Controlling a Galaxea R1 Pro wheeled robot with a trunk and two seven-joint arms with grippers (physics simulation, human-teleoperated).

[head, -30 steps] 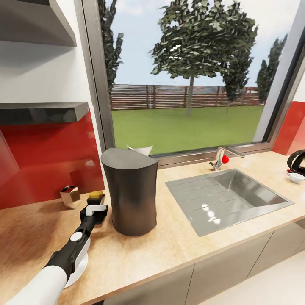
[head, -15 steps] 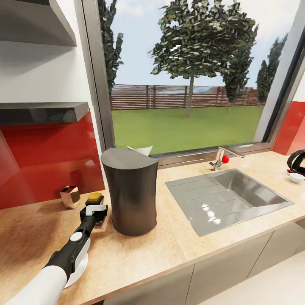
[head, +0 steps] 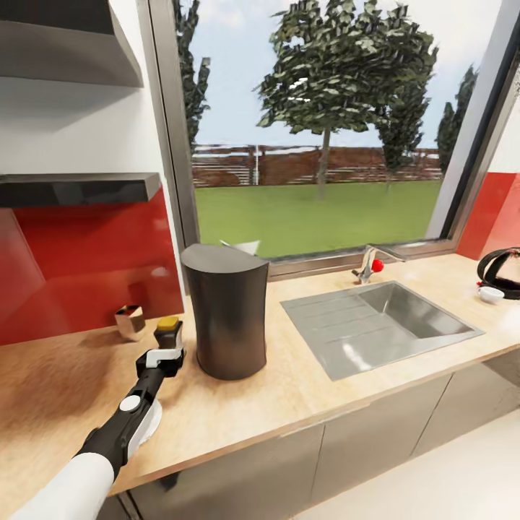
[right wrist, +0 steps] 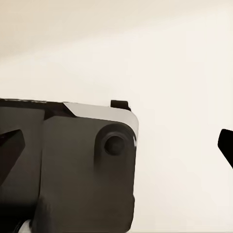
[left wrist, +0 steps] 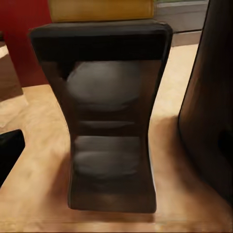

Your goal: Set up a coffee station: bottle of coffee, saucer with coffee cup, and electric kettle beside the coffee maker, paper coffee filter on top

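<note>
Now the left gripper [head: 167, 355] sits at the bottle of coffee [head: 168, 331] on the kitchen countertop [head: 303, 390], just beside the coffee maker [head: 225, 320]; I can't tell whether its jaws grip the bottle. Right gripper's 2 jaws spread wide, holding nothing, over a pale surface.

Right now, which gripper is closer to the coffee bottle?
Left. The left gripper is right at the bottle, just in front of it on the counter. The right gripper's fingertips show against a plain pale surface, with no bottle near them.
</note>
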